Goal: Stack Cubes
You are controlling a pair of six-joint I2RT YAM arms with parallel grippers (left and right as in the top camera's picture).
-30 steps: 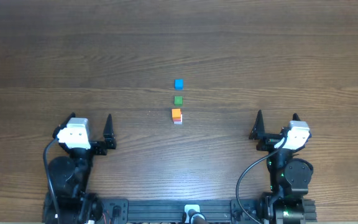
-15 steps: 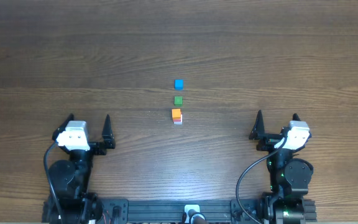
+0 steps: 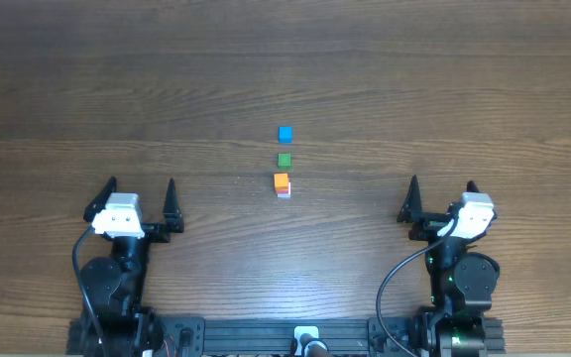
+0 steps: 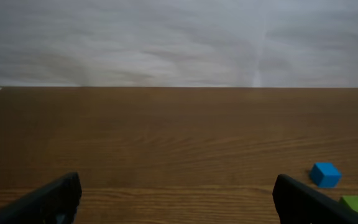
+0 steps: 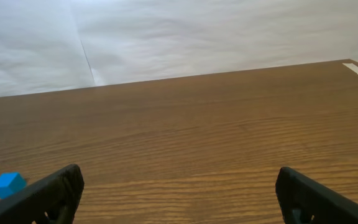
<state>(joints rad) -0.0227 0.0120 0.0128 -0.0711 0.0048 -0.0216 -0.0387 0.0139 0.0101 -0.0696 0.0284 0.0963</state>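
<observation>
Near the middle of the wooden table (image 3: 414, 89) three small items stand in a line: a blue cube (image 3: 285, 134) farthest from the arms, a green cube (image 3: 285, 160) in front of it, then an orange cube (image 3: 282, 181) resting on a white cube (image 3: 285, 192). My left gripper (image 3: 137, 190) stands open at the front left, well apart from the cubes. My right gripper (image 3: 440, 188) stands open at the front right, also holding nothing. In the left wrist view the blue cube (image 4: 325, 174) and green cube (image 4: 357, 206) lie off to one side. The blue cube (image 5: 7, 184) appears in the right wrist view.
A pale wall (image 4: 179, 37) rises beyond the table's far edge. Bare wood lies all around the cubes and between the two arms. The arm bases and a black rail (image 3: 295, 332) run along the front edge.
My left gripper has shifted slightly to the left and toward the base. The right arm and the cubes have not moved.
</observation>
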